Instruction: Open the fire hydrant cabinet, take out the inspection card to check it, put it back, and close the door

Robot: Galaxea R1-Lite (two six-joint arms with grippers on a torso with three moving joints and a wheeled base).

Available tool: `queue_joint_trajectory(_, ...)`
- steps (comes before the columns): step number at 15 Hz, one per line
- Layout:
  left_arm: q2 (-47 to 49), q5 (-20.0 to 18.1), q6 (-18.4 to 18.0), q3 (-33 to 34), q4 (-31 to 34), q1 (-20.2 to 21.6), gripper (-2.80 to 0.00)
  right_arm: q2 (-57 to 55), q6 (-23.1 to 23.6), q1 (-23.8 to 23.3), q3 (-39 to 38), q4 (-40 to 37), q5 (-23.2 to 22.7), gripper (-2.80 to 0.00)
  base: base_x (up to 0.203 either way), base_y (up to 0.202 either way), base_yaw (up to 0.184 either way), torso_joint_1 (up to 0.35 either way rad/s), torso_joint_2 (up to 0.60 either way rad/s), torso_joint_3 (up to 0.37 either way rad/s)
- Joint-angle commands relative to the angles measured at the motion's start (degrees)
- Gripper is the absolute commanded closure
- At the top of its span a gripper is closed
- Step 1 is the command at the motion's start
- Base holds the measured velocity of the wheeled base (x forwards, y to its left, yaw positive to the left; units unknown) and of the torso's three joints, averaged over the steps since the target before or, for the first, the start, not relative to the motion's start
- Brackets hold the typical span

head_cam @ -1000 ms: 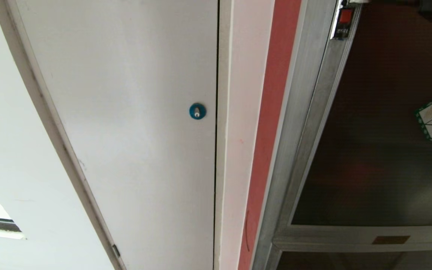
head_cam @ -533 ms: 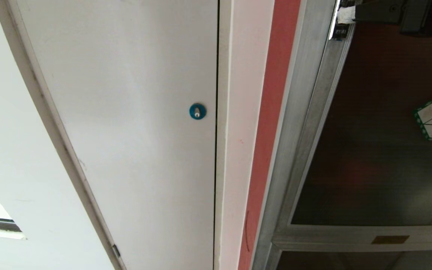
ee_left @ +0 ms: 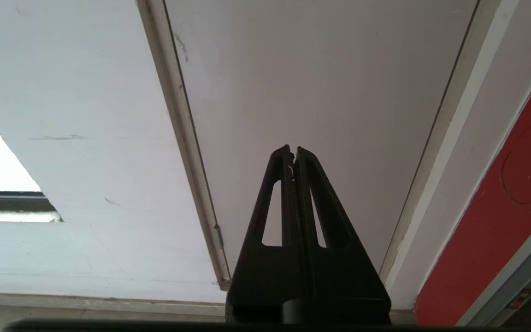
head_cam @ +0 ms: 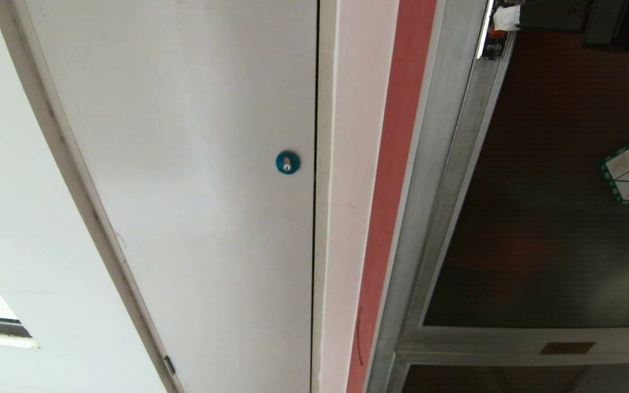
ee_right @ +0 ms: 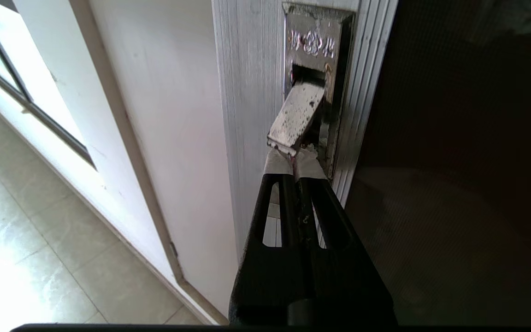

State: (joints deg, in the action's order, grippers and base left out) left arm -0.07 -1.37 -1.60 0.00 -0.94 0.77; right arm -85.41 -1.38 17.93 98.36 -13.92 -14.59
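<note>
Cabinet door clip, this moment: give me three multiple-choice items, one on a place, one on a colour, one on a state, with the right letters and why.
1. Where is the right gripper?
A. at the metal latch on the glass door's frame
B. at the blue lock
C. on the floor

2. What colour is the round lock on the white door?
A. red
B. blue
C. yellow

3. How do the left gripper's fingers stand?
A. wide open
B. shut on a card
C. shut on nothing

Answers:
1 A: in the right wrist view the taped tips meet the lifted latch tab.
2 B: the head view shows a blue disc near the white door's edge.
3 C: in the left wrist view the tips meet, nothing between them, in front of the white door.
</note>
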Motion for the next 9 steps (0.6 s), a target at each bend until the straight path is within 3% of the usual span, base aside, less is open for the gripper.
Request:
queue_joint_trajectory(1,0.1,0.0,-0.1,0.4,0.0,0.0,0.0,1.8,0.2,0.1,-2.7,-0.2,-0.4,0.0,0.0,0.0,0.0,0.0,0.0,0.0)
queue_joint_trajectory(6,0.1,0.0,0.0,0.4,0.0,0.0,0.0,7.1,0.4,0.4,-6.7,-0.3,-0.8,0.0,0.0,0.0,0.0,0.0,0.0,0.0)
queue_joint_trajectory(9,0.1,0.0,0.0,0.4,0.0,0.0,0.0,9.9,0.3,1.0,-6.0,-0.2,-5.2,0.0,0.0,0.0,0.0,0.0,0.0,0.0)
